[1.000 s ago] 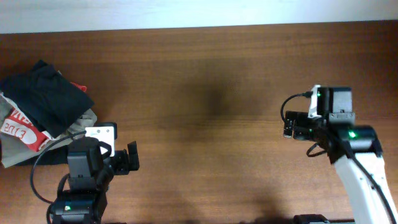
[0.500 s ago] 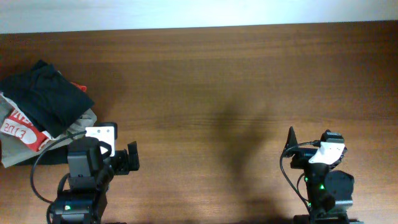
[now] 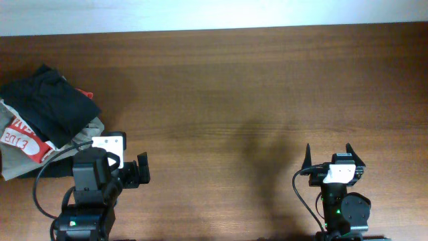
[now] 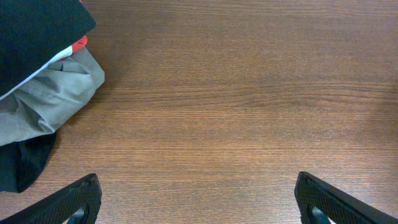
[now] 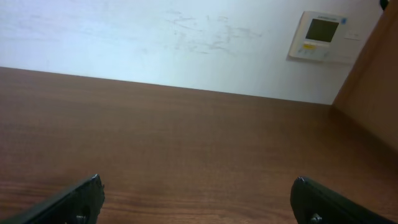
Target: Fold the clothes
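One black T-shirt [image 3: 45,106] lies crumpled at the left edge of the wooden worktop [image 3: 227,87], showing a plain, matte black face with soft creases and rumpled edges. It tops a small heap. Under it lie one red-and-white printed garment [image 3: 19,137] and one grey-beige cloth [image 4: 53,99], whose bunched folds poke out towards the centre. There are two tools, and neither touches the heap. The left tool [image 4: 196,186] is released, its two dark fingers spread wide over bare wood just beside the heap. The right tool [image 5: 196,186] is also released, fingers wide, at the near right of the worktop, well apart from the T-shirt. It faces a pale wall [image 5: 155,37] with one small control panel [image 5: 318,35].
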Action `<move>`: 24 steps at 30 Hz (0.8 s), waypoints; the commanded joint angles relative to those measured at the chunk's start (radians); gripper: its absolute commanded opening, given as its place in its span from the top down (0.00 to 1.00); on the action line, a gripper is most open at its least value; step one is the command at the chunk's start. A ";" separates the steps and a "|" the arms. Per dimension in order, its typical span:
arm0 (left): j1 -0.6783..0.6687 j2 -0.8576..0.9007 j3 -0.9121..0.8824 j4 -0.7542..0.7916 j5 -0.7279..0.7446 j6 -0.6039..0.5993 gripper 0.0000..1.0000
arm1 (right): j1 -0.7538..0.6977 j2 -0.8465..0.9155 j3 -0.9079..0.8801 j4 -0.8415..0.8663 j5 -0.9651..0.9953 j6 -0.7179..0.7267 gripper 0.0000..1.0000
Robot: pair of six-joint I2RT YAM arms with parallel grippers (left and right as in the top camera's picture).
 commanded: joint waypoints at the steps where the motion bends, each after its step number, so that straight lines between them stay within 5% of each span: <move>1: 0.002 -0.003 0.005 0.003 0.013 -0.009 0.01 | -0.007 -0.010 -0.005 -0.011 -0.011 -0.007 0.01; 12: 0.001 -0.010 0.003 -0.001 0.014 -0.009 0.01 | -0.007 -0.008 -0.005 -0.011 -0.012 -0.007 0.01; 16: -0.002 -0.169 -0.043 -0.007 -0.016 0.010 0.01 | -0.007 -0.008 -0.005 -0.011 -0.012 -0.007 0.01; 18: -0.039 -0.325 -0.215 0.182 -0.035 0.017 0.01 | -0.007 -0.008 -0.005 -0.011 -0.012 -0.007 0.01; 22: -0.044 -0.632 -0.654 0.824 -0.039 0.018 0.01 | -0.007 -0.008 -0.005 -0.011 -0.012 -0.007 0.01; 24: -0.043 -0.705 -0.676 0.817 -0.034 0.089 0.01 | -0.007 -0.008 -0.005 -0.011 -0.012 -0.007 0.01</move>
